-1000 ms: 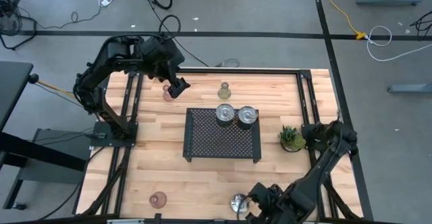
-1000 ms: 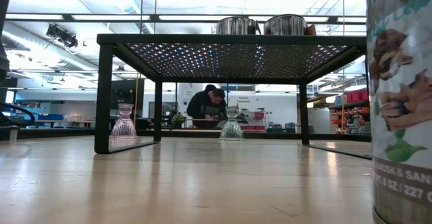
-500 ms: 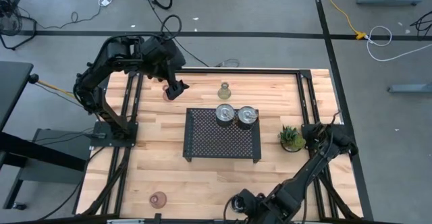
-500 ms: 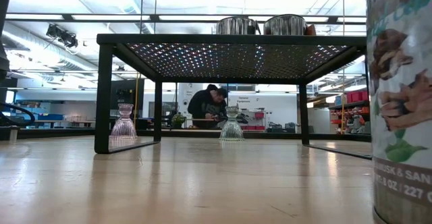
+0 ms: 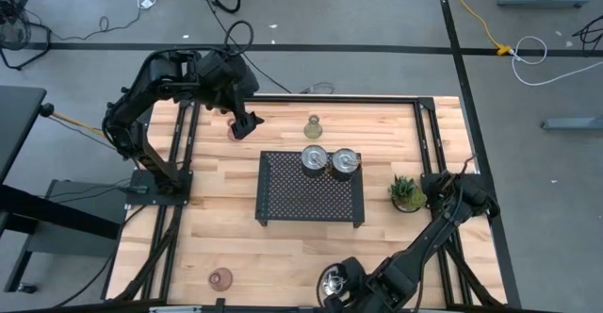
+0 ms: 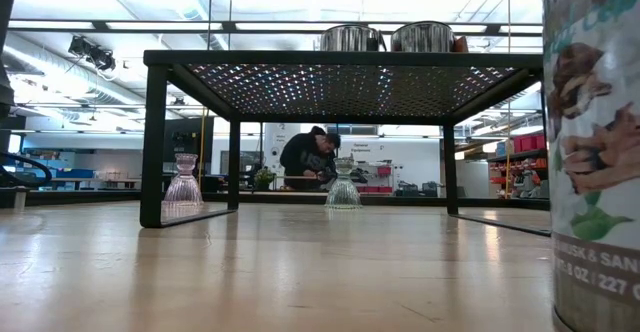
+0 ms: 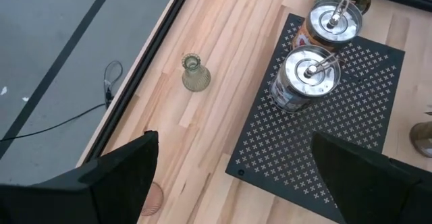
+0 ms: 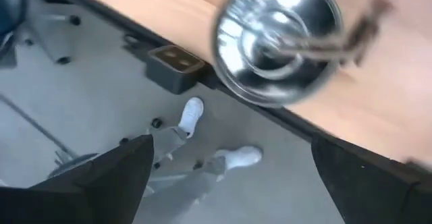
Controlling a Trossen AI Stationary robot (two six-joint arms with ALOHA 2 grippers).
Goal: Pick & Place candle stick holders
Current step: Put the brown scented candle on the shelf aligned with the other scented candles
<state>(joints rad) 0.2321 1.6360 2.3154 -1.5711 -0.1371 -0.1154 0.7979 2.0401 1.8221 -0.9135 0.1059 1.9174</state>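
Two silver holders (image 5: pixel 314 157) (image 5: pixel 346 162) stand on the black perforated tray (image 5: pixel 283 195). A third silver holder (image 5: pixel 330 280) stands at the table's near edge; in the right wrist view (image 8: pixel 277 42) it is blurred, its small handle (image 8: pixel 354 35) sticking out. My right gripper (image 8: pixel 236 183) is open beside it, over the near edge, touching nothing. The olive-green glass holder (image 5: pixel 313 124) and a pink one (image 5: pixel 233 132) stand at the far side. My left gripper (image 7: pixel 236 183) is open above that pink one (image 7: pixel 154 200). A second pink holder (image 5: pixel 220 278) stands near left.
A spiky green potted plant (image 5: pixel 407 193) stands right of the tray. A labelled tin (image 6: pixel 590 152) fills the low view's right edge, close to the camera. A person's shoes (image 8: pixel 192 113) show on the floor below the near edge. A person (image 6: pixel 308 157) works far behind the table.
My right gripper has turned and come down a little beside the silver holder at the near edge. The holder itself has stayed in place.
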